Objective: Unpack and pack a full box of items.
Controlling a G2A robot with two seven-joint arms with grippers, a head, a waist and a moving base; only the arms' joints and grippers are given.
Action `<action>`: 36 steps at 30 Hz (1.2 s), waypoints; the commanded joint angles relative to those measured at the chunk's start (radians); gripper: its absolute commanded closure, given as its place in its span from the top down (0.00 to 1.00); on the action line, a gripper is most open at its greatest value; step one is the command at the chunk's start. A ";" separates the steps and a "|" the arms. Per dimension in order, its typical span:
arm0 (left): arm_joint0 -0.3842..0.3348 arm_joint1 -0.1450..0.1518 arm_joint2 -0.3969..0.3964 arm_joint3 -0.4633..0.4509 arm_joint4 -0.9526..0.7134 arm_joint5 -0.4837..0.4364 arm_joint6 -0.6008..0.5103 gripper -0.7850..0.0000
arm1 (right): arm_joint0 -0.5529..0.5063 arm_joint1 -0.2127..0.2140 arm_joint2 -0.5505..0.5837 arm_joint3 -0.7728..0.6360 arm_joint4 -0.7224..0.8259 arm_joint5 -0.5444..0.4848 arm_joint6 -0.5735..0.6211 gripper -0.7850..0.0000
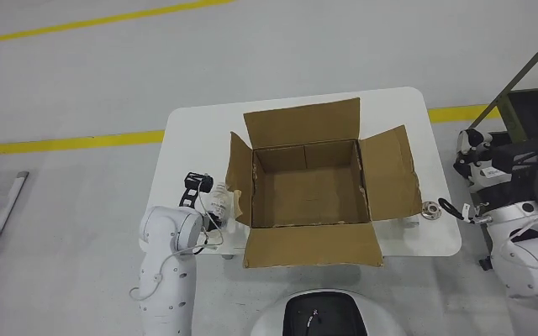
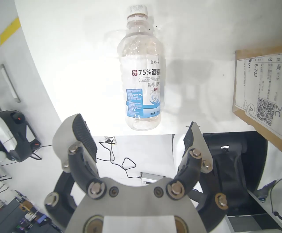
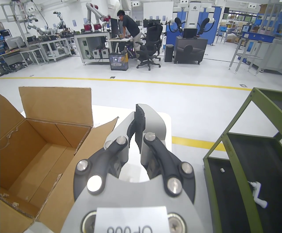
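- Viewing from above, I see the cardboard box point(image 1: 307, 197) standing in the middle of the white desk point(image 1: 195, 134) with all four flaps folded outward and its brown floor in plain sight.
- I see the bottle point(image 2: 141, 77) lying on its side on the desk, just beside the box's left flap point(image 1: 239, 178) and near the desk's front left corner. The white cap point(image 2: 137, 10) points away from the left tool.
- The left tool point(image 2: 136, 132) is released. Its ribbed pads point(image 2: 84, 134) are spread wider than the bottle, and it hangs just off the bottle's base without touching it.
- The right tool point(image 3: 137, 125) is clenched on nothing, with the pads pressed together. It sits just past the right end of the desk, beside the box's right flap point(image 3: 97, 141).
- The raised left flap stands between the bottle and the box cavity.
- A green cart point(image 3: 242, 154) with black shelves stands off the right end of the desk. A small white part point(image 3: 257, 194) lies on one shelf.
- A yellow floor line point(image 1: 84, 141) runs behind the desk.
- The bottle is clear plastic with a white and blue printed label point(image 2: 143, 92). A white shipping label point(image 2: 260, 92) with a square code is stuck on the outside of the left flap. I do not transcribe the print.
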 commanded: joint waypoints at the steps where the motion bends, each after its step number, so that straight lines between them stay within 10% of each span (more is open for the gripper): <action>1: -0.022 0.002 -0.006 0.034 -0.022 0.011 -0.006 1.00 | -0.002 0.001 0.002 0.002 0.000 0.000 0.000 0.00; 36: -0.138 0.031 0.031 0.331 -0.080 0.053 0.072 0.91 | -0.009 0.010 0.020 0.013 0.004 0.010 -0.016 0.00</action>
